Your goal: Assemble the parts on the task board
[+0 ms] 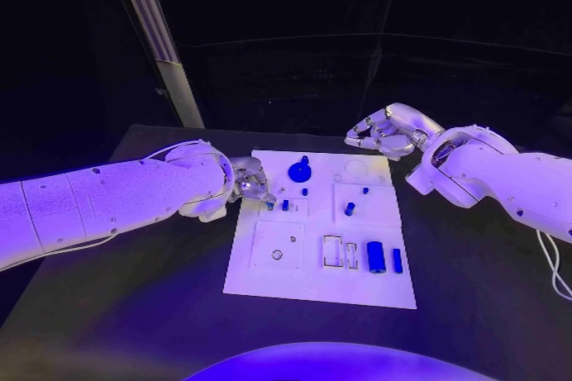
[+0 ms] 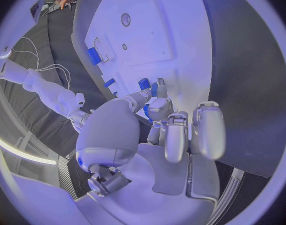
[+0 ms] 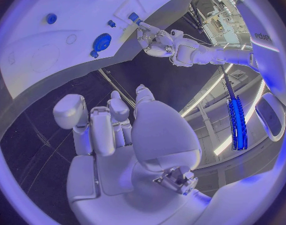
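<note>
The white task board (image 1: 269,278) lies in the middle of the black table. My left hand (image 1: 250,185) reaches over its left edge, and thumb and finger pinch a small blue part (image 2: 153,89) just above the board (image 2: 168,40). Another small blue part (image 1: 283,204) stands close by the fingertips. My right hand (image 1: 382,133) hovers off the board's far right corner, fingers loosely bent, holding nothing. On the board are a round blue knob (image 1: 301,171), a small blue peg (image 1: 350,207), a blue cylinder (image 1: 375,257) and a slim blue bar (image 1: 397,260).
The board has a square recess with a small ring (image 1: 277,254) at the near left and narrow slots (image 1: 341,250) beside the cylinder. A pale slanted post (image 1: 167,50) rises behind the table's far left. Bare black table (image 1: 131,298) surrounds the board.
</note>
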Robot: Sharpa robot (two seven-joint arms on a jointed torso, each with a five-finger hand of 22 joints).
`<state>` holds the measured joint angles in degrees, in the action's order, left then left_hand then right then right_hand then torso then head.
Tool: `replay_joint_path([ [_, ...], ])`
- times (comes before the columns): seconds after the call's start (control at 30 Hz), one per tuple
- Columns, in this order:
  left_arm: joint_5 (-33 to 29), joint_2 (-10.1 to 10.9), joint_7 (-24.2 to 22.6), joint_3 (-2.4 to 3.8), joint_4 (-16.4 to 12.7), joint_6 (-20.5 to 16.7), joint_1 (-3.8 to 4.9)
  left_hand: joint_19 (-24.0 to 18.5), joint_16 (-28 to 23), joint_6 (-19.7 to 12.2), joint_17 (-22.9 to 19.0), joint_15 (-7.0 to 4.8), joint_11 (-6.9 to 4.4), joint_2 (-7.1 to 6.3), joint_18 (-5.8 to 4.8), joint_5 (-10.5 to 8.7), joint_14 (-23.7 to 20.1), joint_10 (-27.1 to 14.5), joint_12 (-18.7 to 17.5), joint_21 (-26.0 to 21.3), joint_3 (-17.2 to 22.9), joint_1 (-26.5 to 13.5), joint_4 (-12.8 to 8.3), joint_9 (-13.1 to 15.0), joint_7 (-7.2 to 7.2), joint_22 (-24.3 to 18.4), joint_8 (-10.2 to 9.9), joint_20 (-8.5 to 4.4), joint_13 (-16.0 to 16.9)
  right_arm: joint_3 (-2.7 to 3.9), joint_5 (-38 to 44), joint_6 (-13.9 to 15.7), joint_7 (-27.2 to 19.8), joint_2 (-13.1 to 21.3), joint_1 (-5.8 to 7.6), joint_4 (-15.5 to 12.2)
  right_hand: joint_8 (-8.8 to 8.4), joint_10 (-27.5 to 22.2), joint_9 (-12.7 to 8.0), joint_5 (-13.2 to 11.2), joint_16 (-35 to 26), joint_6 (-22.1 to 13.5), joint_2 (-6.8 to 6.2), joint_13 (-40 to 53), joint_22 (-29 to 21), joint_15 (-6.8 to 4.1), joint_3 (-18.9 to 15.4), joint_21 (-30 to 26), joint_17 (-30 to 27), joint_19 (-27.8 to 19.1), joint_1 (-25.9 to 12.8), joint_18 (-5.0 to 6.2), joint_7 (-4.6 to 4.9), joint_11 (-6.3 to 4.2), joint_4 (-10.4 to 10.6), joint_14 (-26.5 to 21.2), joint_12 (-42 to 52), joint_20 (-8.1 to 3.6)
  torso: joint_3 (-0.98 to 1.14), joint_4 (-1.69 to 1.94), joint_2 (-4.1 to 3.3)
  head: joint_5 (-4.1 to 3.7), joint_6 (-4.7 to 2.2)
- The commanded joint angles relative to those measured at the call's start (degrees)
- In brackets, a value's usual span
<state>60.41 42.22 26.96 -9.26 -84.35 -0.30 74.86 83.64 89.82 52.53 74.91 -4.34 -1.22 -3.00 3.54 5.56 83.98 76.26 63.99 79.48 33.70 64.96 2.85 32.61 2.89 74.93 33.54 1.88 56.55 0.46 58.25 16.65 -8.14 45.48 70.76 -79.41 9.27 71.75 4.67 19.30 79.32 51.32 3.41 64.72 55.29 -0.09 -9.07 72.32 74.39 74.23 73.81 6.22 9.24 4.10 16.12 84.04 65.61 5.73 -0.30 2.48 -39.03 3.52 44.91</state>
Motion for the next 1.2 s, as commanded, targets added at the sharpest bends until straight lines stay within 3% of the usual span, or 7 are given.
replay_joint_path([
  [0.03, 0.9, -0.4, 1.4, -0.01, 0.6, 2.1, 0.03, 0.3, 0.2, 0.4, 15.1, -0.29, -0.18, 0.49, -0.25, 0.15, 6.0, 0.4, -0.1, 0.0, 6.9, 0.1, -6.5, 0.1, 0.02, 1.8, 0.2, -0.18, 0.0, 0.03, -0.2, -0.3, -0.7, 0.0, 0.11, -0.1, 0.34, -0.4, 0.0, 0.1, -0.3, -0.1, 0.1, -0.1, -0.1, -0.39, -0.5, -0.2, 0.1, -0.1, 0.6, 0.34, -0.22, -0.03, 0.0, 2.6, 0.3, -0.15, -0.02, -0.02, 0.02, -0.01, 0.08],
  [1.2, 0.9, -2.1, 2.2, -0.03, 2.7, 6.2, -0.01, 0.3, 0.2, 0.6, 15.1, -0.25, -0.15, -0.19, -0.26, 1.11, 6.0, 0.6, 0.0, 0.0, 7.9, -0.8, -7.0, 0.0, 0.03, 1.9, 0.5, -0.18, 0.1, 0.03, -0.2, -0.3, -0.8, 0.1, 0.11, -0.2, 0.34, -0.4, 0.0, 0.1, -0.3, -0.1, 0.1, -0.1, -0.1, -0.39, -0.5, -0.2, 0.1, -0.1, 0.6, 0.34, -0.22, -0.03, 0.0, 2.6, 0.3, -0.15, -0.02, 0.1, 0.03, -0.11, 0.37],
])
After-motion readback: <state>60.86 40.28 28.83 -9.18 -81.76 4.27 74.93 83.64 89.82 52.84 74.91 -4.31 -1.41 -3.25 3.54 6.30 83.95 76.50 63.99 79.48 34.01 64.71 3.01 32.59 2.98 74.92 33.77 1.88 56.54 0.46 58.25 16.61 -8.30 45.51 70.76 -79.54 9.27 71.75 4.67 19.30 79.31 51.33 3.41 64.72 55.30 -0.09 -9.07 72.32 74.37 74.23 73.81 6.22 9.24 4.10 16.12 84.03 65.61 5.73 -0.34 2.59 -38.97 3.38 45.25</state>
